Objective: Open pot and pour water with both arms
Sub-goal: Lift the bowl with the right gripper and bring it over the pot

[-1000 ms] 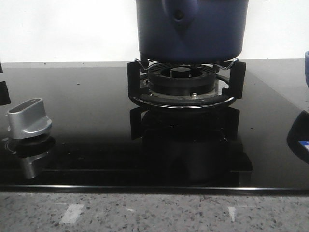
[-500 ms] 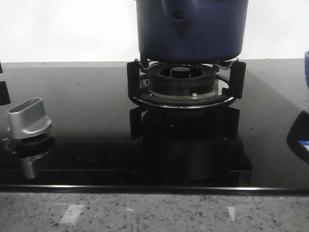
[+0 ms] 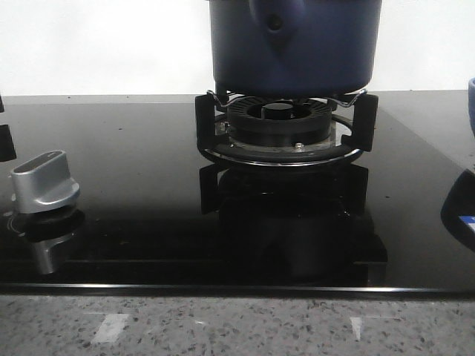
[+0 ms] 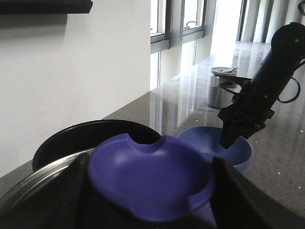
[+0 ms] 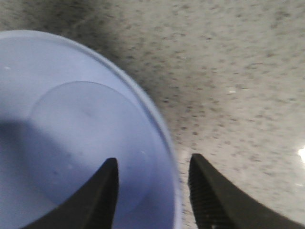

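Note:
The dark navy pot (image 3: 293,44) stands on the burner grate (image 3: 280,141), its handle mount with the round hole (image 3: 276,22) facing the camera. No gripper shows in the front view. In the left wrist view my left gripper (image 4: 152,191) is closed around the lid's blue dished knob (image 4: 152,171). The lid's steel rim (image 4: 33,183) sits before the pot's black opening (image 4: 95,136). My right gripper (image 5: 153,162) is open and straddles the rim of a light blue bowl (image 5: 71,133), one finger inside, one outside. It also shows in the left wrist view (image 4: 228,138).
A silver stove knob (image 3: 44,182) stands at the left of the black glass hob (image 3: 133,148). The bowl's edge (image 3: 471,104) shows at the far right. A steel canister (image 4: 219,88) stands on the speckled counter (image 5: 238,71) beyond the bowl. A white wall runs behind.

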`<control>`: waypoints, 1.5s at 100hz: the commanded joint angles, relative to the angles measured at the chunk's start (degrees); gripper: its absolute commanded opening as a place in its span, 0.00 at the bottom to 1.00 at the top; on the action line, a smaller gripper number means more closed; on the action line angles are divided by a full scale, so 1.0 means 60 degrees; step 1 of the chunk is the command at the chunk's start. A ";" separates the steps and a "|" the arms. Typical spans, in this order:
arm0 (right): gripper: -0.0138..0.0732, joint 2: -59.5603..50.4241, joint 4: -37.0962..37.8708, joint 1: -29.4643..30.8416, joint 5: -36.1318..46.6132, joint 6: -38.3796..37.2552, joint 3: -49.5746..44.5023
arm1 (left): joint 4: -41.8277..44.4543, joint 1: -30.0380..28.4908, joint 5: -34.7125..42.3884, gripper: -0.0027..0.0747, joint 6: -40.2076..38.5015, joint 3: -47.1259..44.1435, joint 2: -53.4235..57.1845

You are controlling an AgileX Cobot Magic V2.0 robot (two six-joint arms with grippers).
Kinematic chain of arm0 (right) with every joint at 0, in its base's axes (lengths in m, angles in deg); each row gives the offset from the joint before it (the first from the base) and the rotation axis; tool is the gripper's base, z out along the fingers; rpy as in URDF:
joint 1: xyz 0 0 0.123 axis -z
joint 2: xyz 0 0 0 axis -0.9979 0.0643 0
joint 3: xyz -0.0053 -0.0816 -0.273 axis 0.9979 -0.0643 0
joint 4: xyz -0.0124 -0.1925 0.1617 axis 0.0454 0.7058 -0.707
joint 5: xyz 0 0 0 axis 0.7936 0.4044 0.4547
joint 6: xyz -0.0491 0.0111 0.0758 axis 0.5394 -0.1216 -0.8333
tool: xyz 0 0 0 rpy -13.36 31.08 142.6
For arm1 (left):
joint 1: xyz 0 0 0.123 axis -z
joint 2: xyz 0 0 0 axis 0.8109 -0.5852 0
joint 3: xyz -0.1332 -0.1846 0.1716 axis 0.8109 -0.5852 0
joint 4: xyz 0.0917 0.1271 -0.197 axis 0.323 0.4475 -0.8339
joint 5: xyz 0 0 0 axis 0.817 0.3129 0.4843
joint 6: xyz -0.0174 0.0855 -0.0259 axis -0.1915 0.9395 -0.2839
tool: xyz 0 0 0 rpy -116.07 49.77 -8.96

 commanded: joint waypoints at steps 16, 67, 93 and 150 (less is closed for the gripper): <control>0.49 -0.0164 -0.0394 0.0072 0.0524 -0.0014 -0.0237 | -0.1219 0.0080 0.0328 0.43 -0.0003 0.0291 0.0276; 0.07 -0.0164 -0.0944 0.0072 0.0484 -0.0014 -0.0328 | -0.1219 0.0080 0.0313 0.43 -0.0003 0.0291 0.0276; 0.08 -0.0184 -0.1750 0.0072 0.0222 0.0058 0.0347 | -0.1227 0.0080 0.0313 0.43 -0.0003 0.0291 0.0276; 0.09 0.0301 -0.1422 -0.0907 -0.1646 0.0407 0.4561 | -0.1227 0.0080 0.0313 0.43 -0.0003 0.0291 0.0276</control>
